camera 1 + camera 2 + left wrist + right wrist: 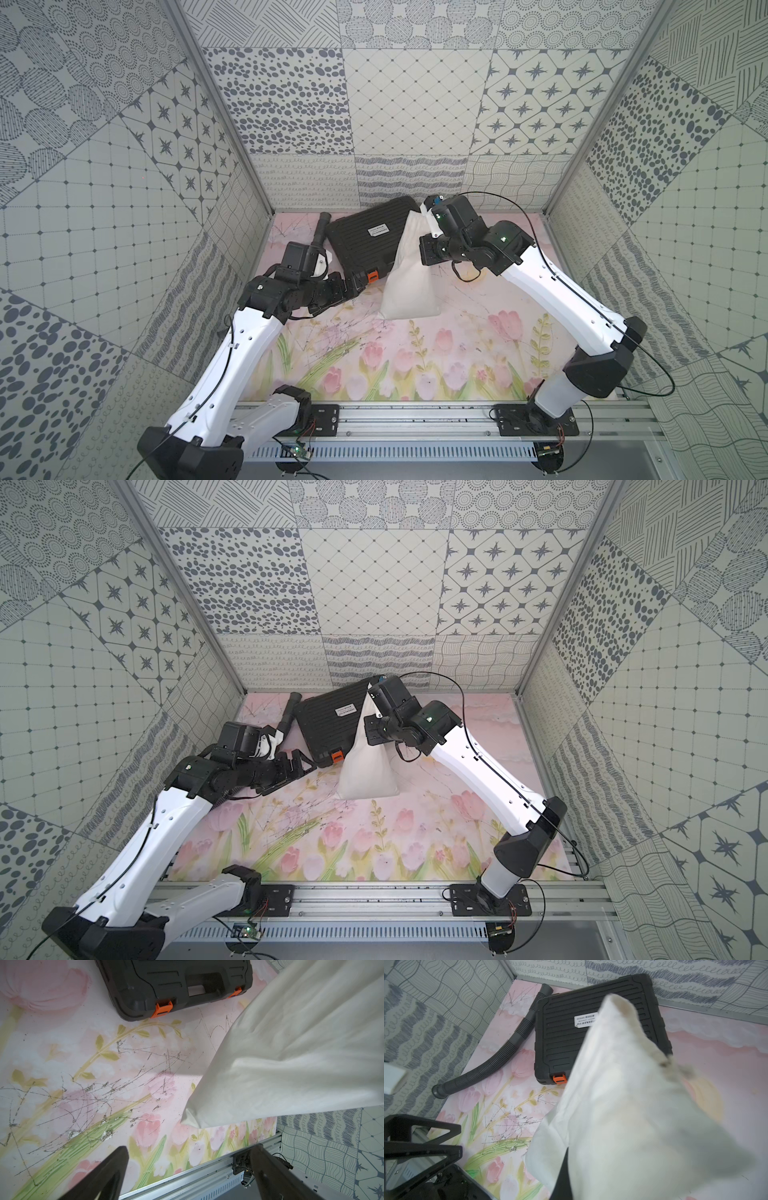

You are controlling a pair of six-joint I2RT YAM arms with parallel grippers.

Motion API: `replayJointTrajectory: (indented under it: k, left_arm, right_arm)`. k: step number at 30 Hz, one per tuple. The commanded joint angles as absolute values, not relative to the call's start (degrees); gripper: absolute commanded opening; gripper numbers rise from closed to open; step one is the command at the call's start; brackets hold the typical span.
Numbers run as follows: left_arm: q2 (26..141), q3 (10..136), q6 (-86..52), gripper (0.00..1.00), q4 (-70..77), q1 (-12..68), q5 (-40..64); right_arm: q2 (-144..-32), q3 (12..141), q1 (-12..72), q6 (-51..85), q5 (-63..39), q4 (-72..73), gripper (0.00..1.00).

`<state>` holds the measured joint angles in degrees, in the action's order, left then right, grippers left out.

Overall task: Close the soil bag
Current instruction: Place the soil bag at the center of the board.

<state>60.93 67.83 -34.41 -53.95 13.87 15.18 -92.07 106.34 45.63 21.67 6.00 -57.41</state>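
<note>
The soil bag [409,282] [365,766] is a cream-white cloth pouch pulled up into a tall tent shape, its wide bottom hanging above the floral mat. My right gripper [423,249] [368,731] is shut on the bag's upper cloth at its right edge. In the right wrist view the bag [633,1105] covers the jaws; only one dark finger [560,1180] shows between folds. A soiled, frayed edge [675,1066] runs along its top. My left gripper [353,286] [305,762] [189,1148] stands open and empty left of the bag [291,1053], apart from it.
A black ribbed case [365,241] [328,725] [176,985] [591,1039] with orange latches lies behind the bag. A grey corrugated hose [320,232] [494,1059] lies left of the case. Patterned walls close in three sides; an aluminium rail [415,419] runs along the front.
</note>
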Motion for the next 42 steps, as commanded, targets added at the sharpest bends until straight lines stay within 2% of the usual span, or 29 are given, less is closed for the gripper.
replayJointTrajectory:
  k: [1,11,16,25,35,42]
  left_arm:
    - [58.3,65.8,-34.6,0.96,-50.3,13.9,18.1]
    - [54.7,63.1,-34.8,0.96,-48.2,13.8,20.0]
    - [52.7,59.7,-34.7,0.96,-44.5,13.9,20.6]
    - [46.9,52.5,-31.3,0.96,-34.7,13.9,22.7]
    - [53.0,49.2,-23.8,0.96,-21.2,13.9,30.5]
    - [56.9,53.8,-19.3,0.96,-16.7,13.9,32.5]
  right_arm:
    - [-88.4,102.5,45.2,18.3,-0.4,-46.3,0.0]
    - [-86.5,95.5,45.1,17.7,-7.5,-42.3,0.0]
    - [-86.6,89.8,44.5,13.4,-17.2,-39.8,0.0]
    - [-81.9,75.3,43.0,7.9,-20.7,-36.0,0.0]
    - [-75.3,68.5,43.0,5.7,-24.1,-35.3,0.0]
    - [-72.2,67.1,43.1,3.1,-24.2,-35.5,0.0]
